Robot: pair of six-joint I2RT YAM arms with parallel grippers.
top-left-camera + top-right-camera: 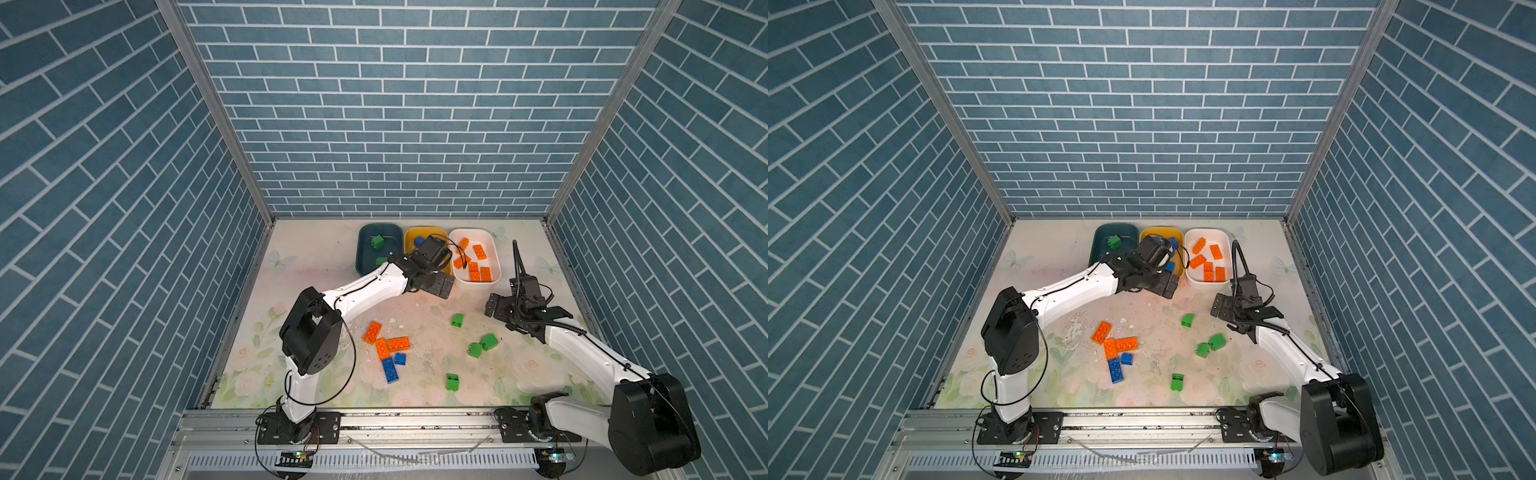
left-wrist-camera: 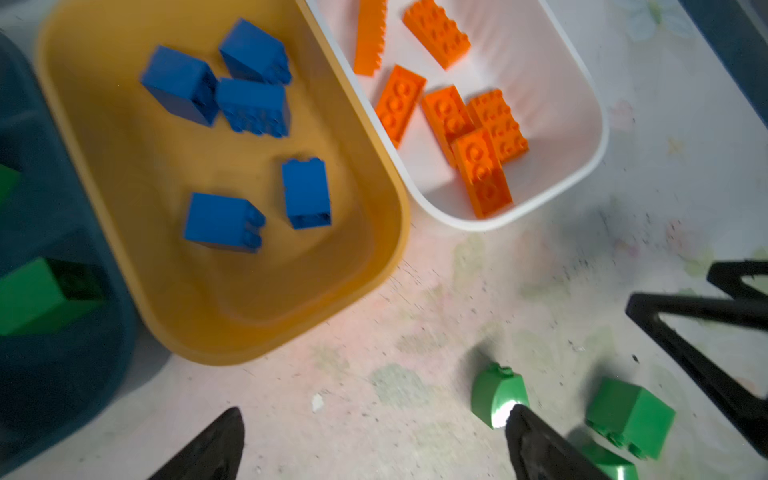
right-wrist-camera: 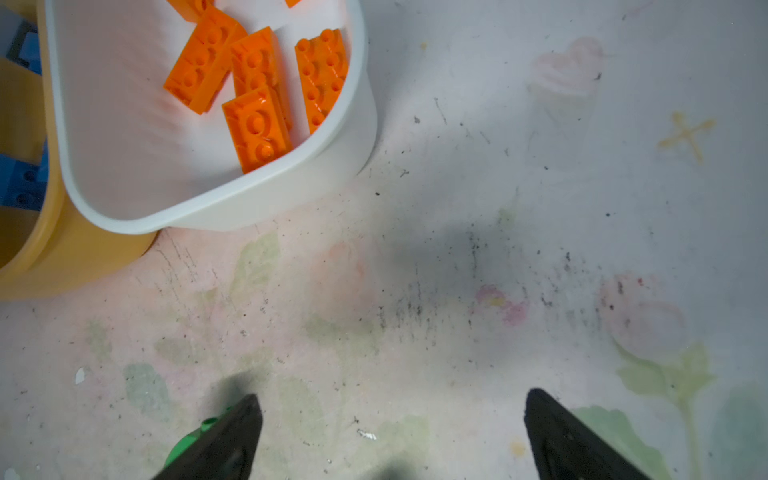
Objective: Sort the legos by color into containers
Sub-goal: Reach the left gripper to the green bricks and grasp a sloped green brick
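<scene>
The dark teal tub (image 2: 83, 395), cut off at the edge, the yellow tub (image 2: 400, 232) and the white tub (image 2: 598, 137) sit just beyond the left gripper (image 2: 374, 419), whose jaws are wide and empty. The right gripper (image 3: 390, 403) gapes empty too, and one finger half hides a green brick (image 3: 185, 446). Loose legos (image 1: 398, 344) lie on the near side of both.
</scene>
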